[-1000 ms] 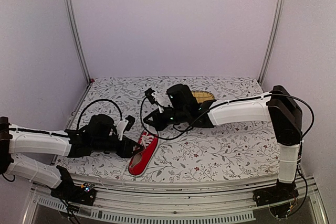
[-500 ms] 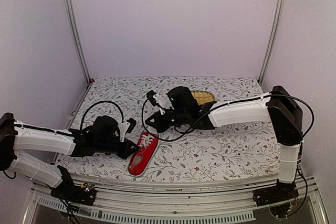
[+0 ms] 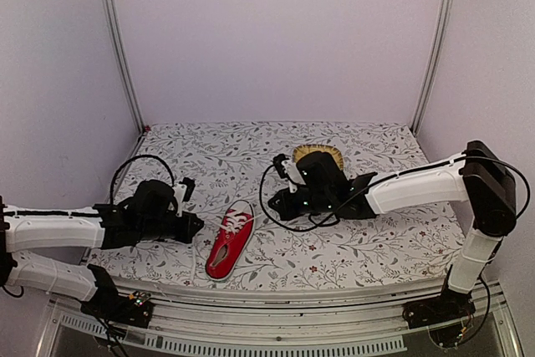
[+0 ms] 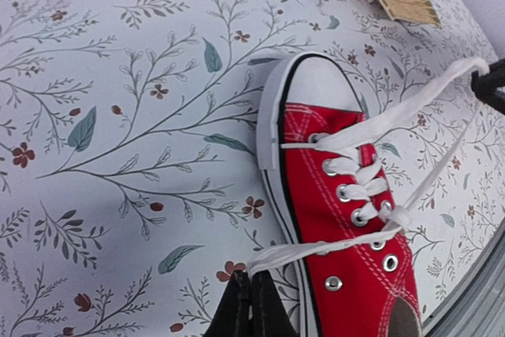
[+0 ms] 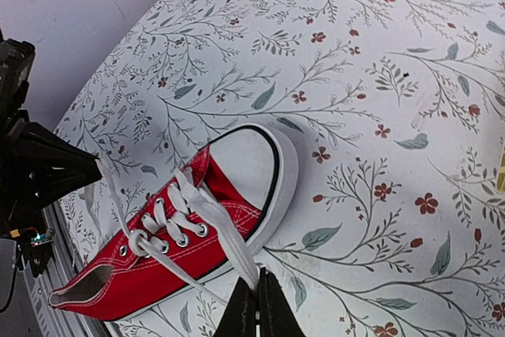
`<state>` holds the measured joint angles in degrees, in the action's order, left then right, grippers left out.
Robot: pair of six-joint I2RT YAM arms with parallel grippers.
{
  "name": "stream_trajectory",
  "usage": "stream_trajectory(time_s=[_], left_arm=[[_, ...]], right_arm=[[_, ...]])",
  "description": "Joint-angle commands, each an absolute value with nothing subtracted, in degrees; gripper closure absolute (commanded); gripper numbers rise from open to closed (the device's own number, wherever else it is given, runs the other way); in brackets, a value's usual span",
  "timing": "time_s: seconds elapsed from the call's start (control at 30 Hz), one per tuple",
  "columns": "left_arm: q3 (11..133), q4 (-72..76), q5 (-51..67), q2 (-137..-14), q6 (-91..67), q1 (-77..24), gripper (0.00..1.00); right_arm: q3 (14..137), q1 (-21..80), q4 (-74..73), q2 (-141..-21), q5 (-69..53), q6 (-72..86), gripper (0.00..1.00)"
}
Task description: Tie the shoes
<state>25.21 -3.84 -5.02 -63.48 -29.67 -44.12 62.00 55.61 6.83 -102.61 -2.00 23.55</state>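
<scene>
A red low-top canvas sneaker (image 3: 231,240) with white sole and toe cap stands upright near the floral tabletop's (image 3: 376,248) front edge. Its white laces (image 5: 221,230) are stretched out to either side.

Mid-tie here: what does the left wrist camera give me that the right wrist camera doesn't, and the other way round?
Left wrist only: the left hand seen up close, shut on its lace end.
Right wrist only: the right hand up close, shut on the other lace end, plus the whole sneaker down to its heel opening.
Both: the white toe cap, the laces pulled out to either side, the opposite hand at the frame edge, and the floral tabletop.
</scene>
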Motion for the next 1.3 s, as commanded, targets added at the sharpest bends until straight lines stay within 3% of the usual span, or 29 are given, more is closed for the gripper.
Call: stream_trajectory(time_s=[0.0, 0.3, 0.87, 1.0, 1.07, 1.17, 1.2, 1.27], left_arm=[[23.4, -8.58, -7.36, -61.51, -34.17, -40.88, 1.0], [21.46, -15.45, -8.64, -58.25, -39.45, -34.95, 1.0], [17.37, -11.61, -4.62, -61.7, -39.92, -34.19, 1.0], [17.91, -7.63, 1.16, -61.26, -36.06, -34.16, 1.0], [18.12, -5.8, 4.21, -60.37, -34.46, -34.27, 1.0], [18.82, -5.16, 6.17, -59.05, -32.23, -34.23, 1.0], [19.58, -6.02, 5.94, -58.8, -31.62, -34.23, 0.93], [21.15, -8.52, 3.89, -58.59, -30.77, -34.28, 0.69]], right_arm=[[57.96, 55.2, 4.97, -98.44, 2.98, 28.57, 0.98], [53.25, 55.13, 2.35, -96.44, 3.54, 33.37, 0.98], [44.32, 55.24, 9.59, -101.67, -4.44, 42.59, 0.98], [43.1, 55.25, 12.64, -98.9, -5.52, 40.38, 0.98], [41.79, 55.23, 15.9, -96.42, -6.93, 37.26, 0.9], [42.38, 55.16, 16.93, -94.62, -9.24, 28.96, 0.66], [43.06, 55.19, 16.65, -94.69, -9.46, 27.15, 0.62], [44.67, 55.17, 15.48, -95.54, -9.57, 22.81, 0.57]])
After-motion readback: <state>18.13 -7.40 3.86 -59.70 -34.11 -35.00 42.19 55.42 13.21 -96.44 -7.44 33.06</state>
